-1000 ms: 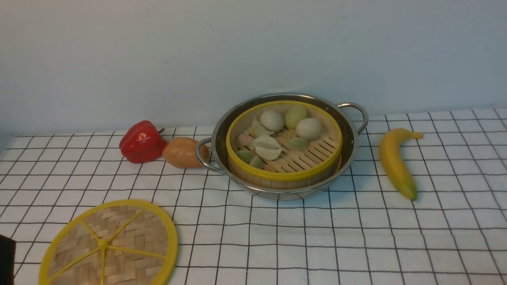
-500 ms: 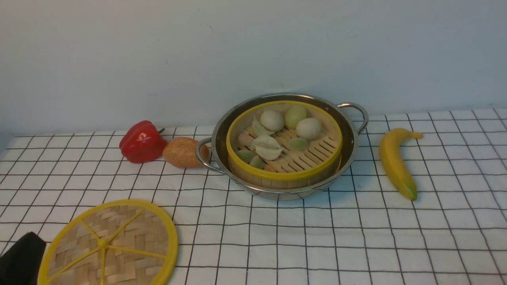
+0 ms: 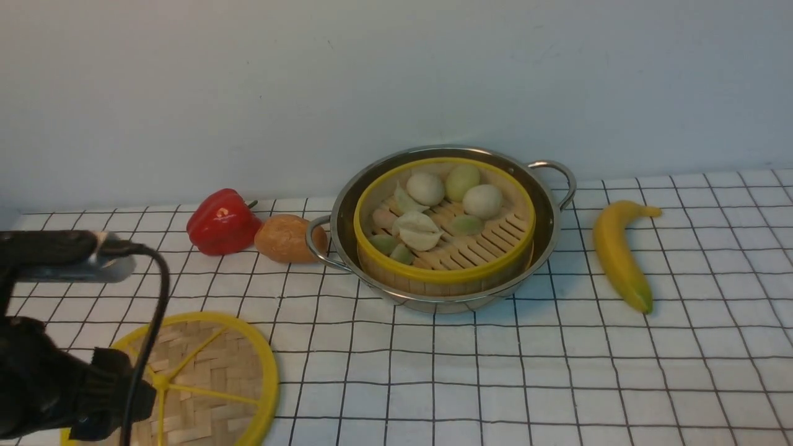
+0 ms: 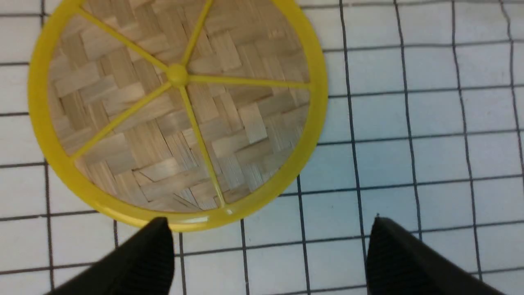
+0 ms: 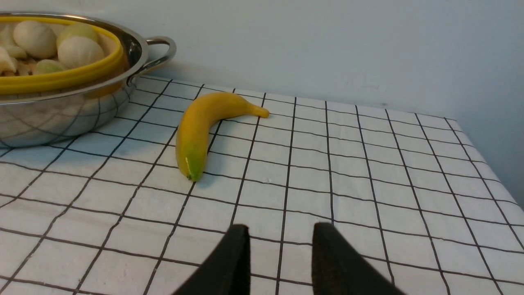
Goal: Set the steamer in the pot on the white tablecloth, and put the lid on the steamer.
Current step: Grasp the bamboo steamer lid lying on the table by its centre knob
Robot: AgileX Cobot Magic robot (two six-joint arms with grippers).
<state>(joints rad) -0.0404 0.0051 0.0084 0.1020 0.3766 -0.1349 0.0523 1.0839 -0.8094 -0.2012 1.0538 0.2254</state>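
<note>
Front view: the steamer [image 3: 489,238], holding dumplings [image 3: 418,230], sits inside the pot [image 3: 446,303] on the tablecloth [image 3: 495,371]. The lid [image 3: 210,378] lies flat on the cloth, well apart.

Left wrist view: the left gripper [image 4: 269,223] is spread wide and empty, one fingertip by the lid's rim.

Right wrist view: the right gripper [image 5: 280,233] is slightly parted and empty.

Red bell pepper [image 3: 222,222] at 9 o'clock of front view. Orange-brown bread roll [image 3: 286,238] just beside, at pepper's 4 o'clock. Banana [image 3: 619,254] at 3 o'clock, green tip toward 6 o'clock.

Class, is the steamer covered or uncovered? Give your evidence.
Uncovered: dumplings show in the steamer, and the lid lies flat on the cloth, away from the pot.
</note>
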